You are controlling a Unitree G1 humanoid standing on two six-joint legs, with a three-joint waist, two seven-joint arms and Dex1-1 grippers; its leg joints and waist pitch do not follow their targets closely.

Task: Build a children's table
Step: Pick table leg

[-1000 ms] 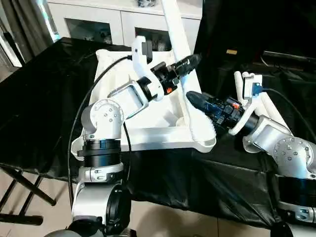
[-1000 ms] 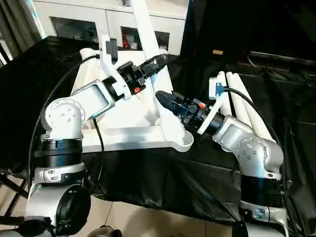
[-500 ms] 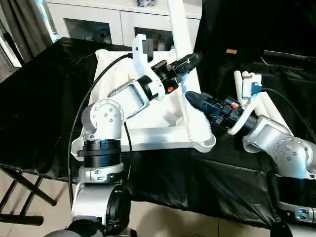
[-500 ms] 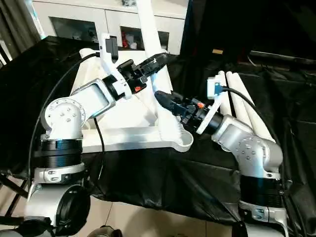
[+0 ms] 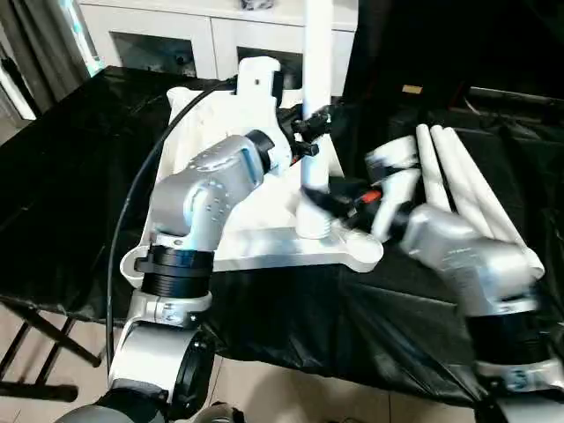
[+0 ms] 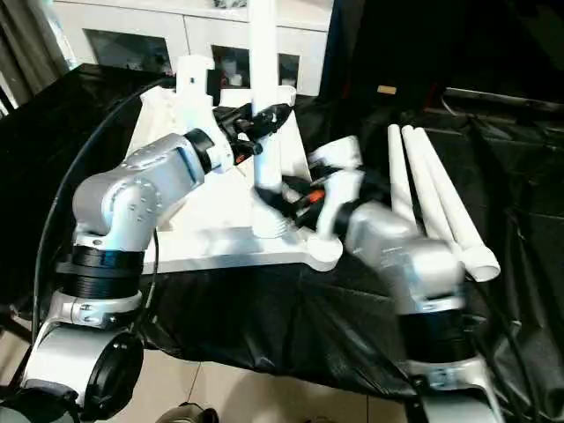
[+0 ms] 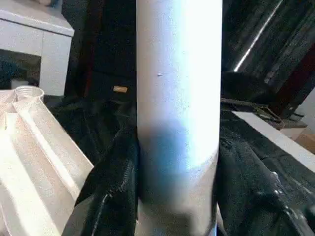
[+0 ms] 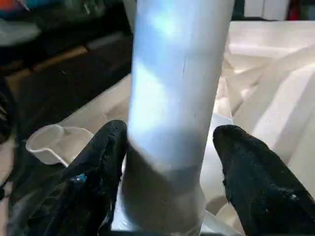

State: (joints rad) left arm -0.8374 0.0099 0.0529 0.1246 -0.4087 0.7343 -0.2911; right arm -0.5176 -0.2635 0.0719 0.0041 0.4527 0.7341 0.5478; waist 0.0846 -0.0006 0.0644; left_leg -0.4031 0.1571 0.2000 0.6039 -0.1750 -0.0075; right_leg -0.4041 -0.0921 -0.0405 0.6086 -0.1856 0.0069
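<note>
The left end effector (image 5: 310, 123) is clenched around a white leg (image 5: 315, 106) standing upright on the upturned tabletop (image 5: 207, 150), its black fingers (image 7: 110, 196) pressed to both sides of the tube. Lower on the same leg, the right end effector (image 8: 170, 172) straddles the tube near its foot; one finger (image 8: 101, 162) touches it while the other stands a little clear, so it reads as released rather than gripping. The leg's foot sits just inside the tabletop's near right corner, beside an empty corner socket (image 5: 366, 249). Three more legs (image 5: 458, 181) lie together on the black-draped table (image 5: 70, 176), to the right of the tabletop. The risk, by the look of it: with one firm grip high up, the leg may tip or slide before it seats, or be pressed into ribbing instead of a socket.
</note>
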